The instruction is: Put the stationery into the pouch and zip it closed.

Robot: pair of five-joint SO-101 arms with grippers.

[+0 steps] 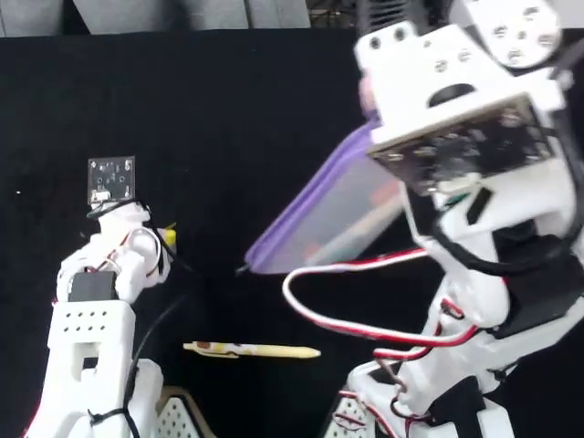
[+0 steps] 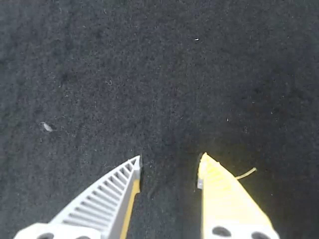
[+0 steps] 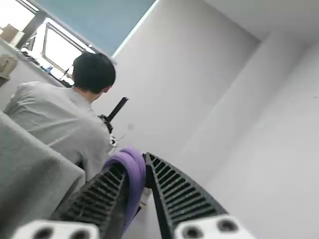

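A clear pouch [image 1: 338, 205] with purple edging hangs tilted in the air over the black table, with coloured items faintly visible inside. My right gripper [image 3: 137, 174] is shut on the pouch's purple edge [image 3: 130, 174], raised high and pointing up toward the room. A yellow pen [image 1: 253, 349] lies flat on the table near the front, between the two arms. My left gripper [image 2: 168, 167] is open low over bare black cloth, with nothing between its fingers; in the high view the left gripper [image 1: 162, 239] sits at the left, away from the pen.
A small square camera board is mounted on the left arm's wrist. The right arm's body and red-and-white cables [image 1: 365, 319] loom over the right half of the table. The black cloth [image 1: 228, 109] stretches behind the pouch.
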